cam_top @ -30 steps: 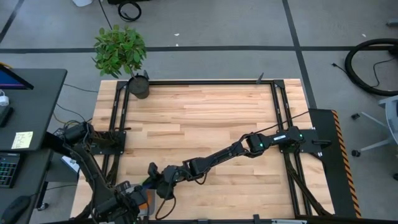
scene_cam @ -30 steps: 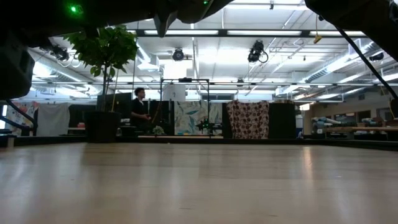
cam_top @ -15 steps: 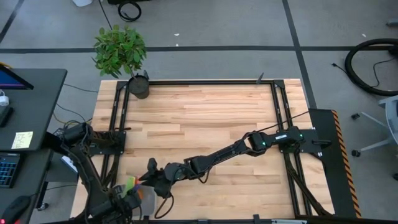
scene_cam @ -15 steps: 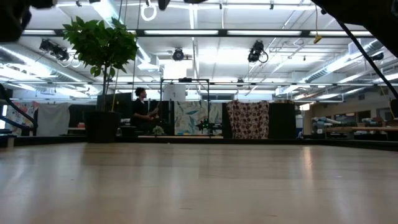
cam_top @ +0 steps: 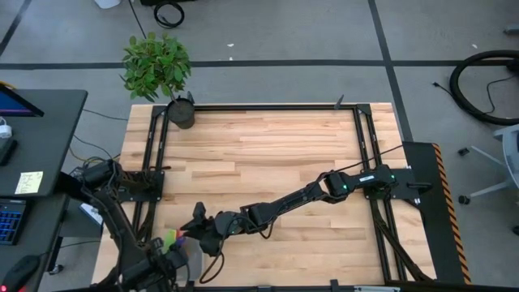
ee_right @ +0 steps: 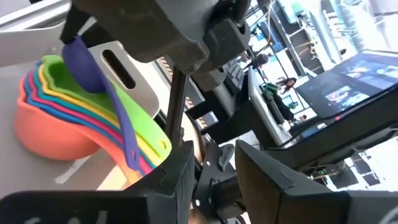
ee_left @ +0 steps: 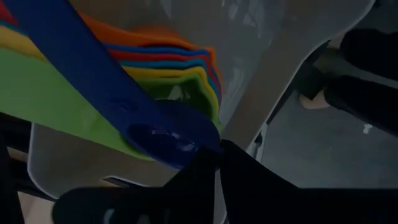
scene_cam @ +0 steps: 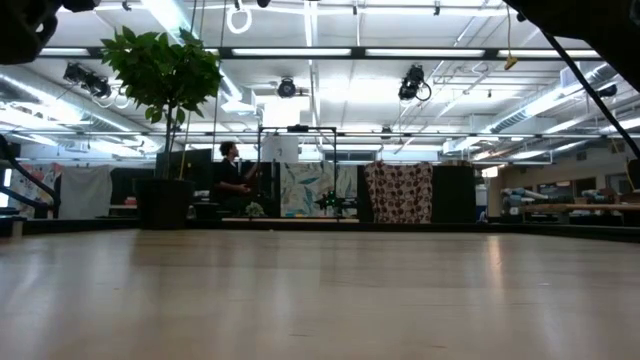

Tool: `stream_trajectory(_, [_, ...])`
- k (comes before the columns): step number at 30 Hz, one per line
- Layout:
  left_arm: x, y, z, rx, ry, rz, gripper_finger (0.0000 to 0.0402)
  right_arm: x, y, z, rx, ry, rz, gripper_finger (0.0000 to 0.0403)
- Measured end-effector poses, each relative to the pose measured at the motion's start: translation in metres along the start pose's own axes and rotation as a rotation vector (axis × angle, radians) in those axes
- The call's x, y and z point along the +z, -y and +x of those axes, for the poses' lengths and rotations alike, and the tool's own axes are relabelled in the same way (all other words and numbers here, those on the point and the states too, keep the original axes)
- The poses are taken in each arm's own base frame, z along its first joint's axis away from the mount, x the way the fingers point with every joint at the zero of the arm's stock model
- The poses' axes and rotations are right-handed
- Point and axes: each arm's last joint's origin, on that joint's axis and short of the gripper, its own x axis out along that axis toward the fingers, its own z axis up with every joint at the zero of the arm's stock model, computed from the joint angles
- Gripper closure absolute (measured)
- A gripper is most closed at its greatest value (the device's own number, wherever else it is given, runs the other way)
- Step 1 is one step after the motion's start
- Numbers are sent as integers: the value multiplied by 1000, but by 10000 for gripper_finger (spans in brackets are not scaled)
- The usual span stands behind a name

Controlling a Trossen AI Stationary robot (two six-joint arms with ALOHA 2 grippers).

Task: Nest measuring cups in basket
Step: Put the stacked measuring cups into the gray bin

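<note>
Measuring cups (ee_right: 81, 115) — just beyond right hand (ee_right: 214, 165)

The nested measuring cups (ee_right: 68, 118) ran orange, red, light blue, yellow and green, topped by dark blue; the basket (ee_left: 273, 68) was light grey, the bench (cam_top: 259, 154) pale wood.

potted plant (cam_top: 156, 66) | table (cam_top: 268, 154) far-left corner | person (scene_cam: 229, 175) beyond

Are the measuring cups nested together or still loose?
Nested. The right wrist view shows the measuring cups stacked inside one another, orange outermost, with a dark blue cup on top, over the basket.
</note>
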Motion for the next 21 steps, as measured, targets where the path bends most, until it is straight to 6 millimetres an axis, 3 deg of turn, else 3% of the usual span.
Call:
stream_trajectory(8, [3, -1, 0, 9, 16, -8, 353, 0, 0, 0, -3, -4, -1, 282])
stream_trajectory(21, [2, -1, -1, 2, -12, -14, 351, -6, 4, 2, -5, -17, 0, 304])
